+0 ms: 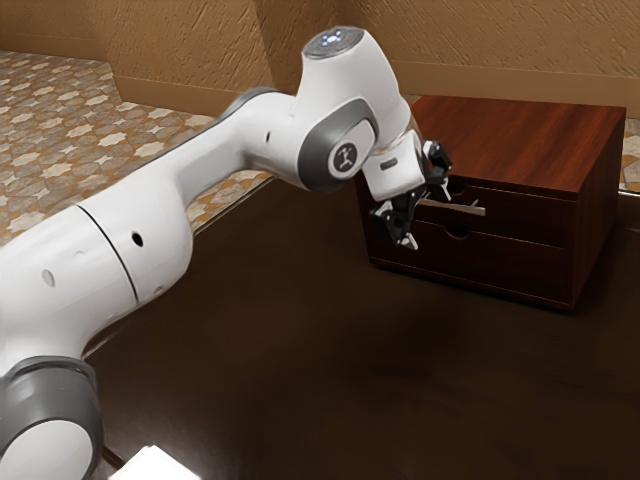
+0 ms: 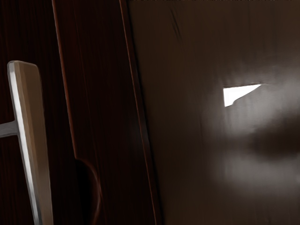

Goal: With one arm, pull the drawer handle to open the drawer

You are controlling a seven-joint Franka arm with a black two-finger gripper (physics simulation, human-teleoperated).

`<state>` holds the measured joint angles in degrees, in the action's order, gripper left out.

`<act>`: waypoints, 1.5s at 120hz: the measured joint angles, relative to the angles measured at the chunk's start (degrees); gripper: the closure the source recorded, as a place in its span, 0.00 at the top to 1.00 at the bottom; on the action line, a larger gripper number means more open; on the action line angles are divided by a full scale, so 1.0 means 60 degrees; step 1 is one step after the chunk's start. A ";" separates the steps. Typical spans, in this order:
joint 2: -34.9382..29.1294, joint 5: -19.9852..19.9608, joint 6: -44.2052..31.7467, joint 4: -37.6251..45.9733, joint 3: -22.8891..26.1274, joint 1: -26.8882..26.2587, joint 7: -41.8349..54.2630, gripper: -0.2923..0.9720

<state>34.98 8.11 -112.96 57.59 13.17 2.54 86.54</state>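
Exterior view first, says the operator: where are you, and where is the drawer?

Me: The cabinet [image 1: 500, 140] stands at the table's [image 1: 300, 380] far edge, toward the exterior view's right. Its upper drawer [image 1: 530, 218] looks flush with the front, so I judge it not yet opened. The handle [image 1: 460, 207] is a pale bar across that drawer. My gripper [image 1: 424, 214] is at the bar's end nearer the arm, with the jaws standing apart and gripping nothing that I can make out.

Operator: What could go wrong from here?

Me: In the wrist view the handle [image 2: 26, 140] lies off to one side of my hand, not under its middle, with the drawer front [image 2: 93, 93] beside it. If I closed now, I think I would catch only the bar's tip, or miss it. A hold that shallow could slip off once I pull. A fingertip could also jam against the drawer front, or into the notch [image 1: 460, 230] below the bar, if I push in crooked. And a pull that isn't straight out from the front might bind the drawer and drag the whole cabinet along the table toward its near edge. I'd centre on the bar first.
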 joint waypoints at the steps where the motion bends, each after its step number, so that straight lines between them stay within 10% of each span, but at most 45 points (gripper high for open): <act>1: 0.0001 0.0000 -0.0001 0.0000 -0.0002 0.0000 0.0003 0.77; 100: -0.1787 -0.0100 0.0019 0.2042 -0.0053 0.0093 -0.0214 0.25; 180: -0.3698 -0.0651 -0.0063 0.4709 -0.0066 0.0245 -0.1341 0.15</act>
<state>12.80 4.21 -113.34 85.84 12.77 4.01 78.50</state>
